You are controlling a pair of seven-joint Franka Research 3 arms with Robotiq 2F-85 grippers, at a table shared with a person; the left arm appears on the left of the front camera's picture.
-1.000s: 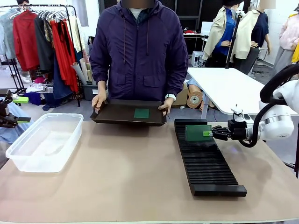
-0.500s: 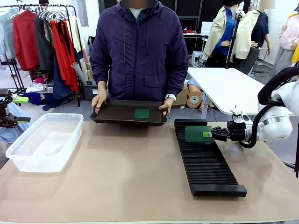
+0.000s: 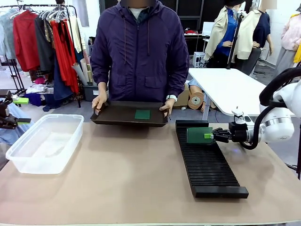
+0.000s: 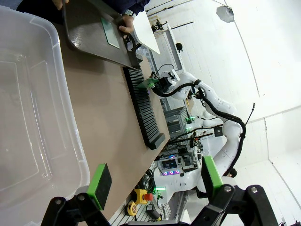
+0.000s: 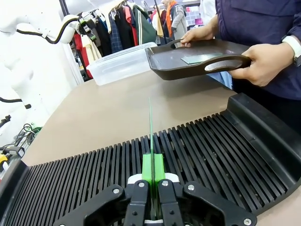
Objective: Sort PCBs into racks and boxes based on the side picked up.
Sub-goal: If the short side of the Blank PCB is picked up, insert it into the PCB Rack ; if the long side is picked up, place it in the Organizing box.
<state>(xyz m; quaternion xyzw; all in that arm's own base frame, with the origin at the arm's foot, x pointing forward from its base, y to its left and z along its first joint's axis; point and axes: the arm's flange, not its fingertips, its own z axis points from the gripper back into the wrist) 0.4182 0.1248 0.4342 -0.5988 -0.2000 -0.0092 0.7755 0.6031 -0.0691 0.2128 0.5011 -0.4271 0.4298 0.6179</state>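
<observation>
Right tool [image 3: 210,135] pinching PCB [image 3: 199,134] by one edge, board upright at far slots of rack [image 3: 207,165], 2 o'clock on bench [image 3: 131,174]. Left tool [image 4: 155,181] spread wide by clear box [image 4: 33,117], 9 o'clock. Second PCB [image 3: 142,114] flat in person's tray [image 3: 113,115], 12 o'clock.

Setting: a robotics lab sharing floor space with a garment workroom. A tan-topped desk [image 3: 117,179] has a white robot arm [image 3: 277,123] at its right edge, with a red emergency-stop button [image 4: 148,196] and lit electronics [image 4: 171,165] off its near edge. Beyond the far edge stand a clothes rail [image 3: 47,42] of hanging garments, a white table [image 3: 230,84] and cardboard rolls [image 3: 195,100].
</observation>
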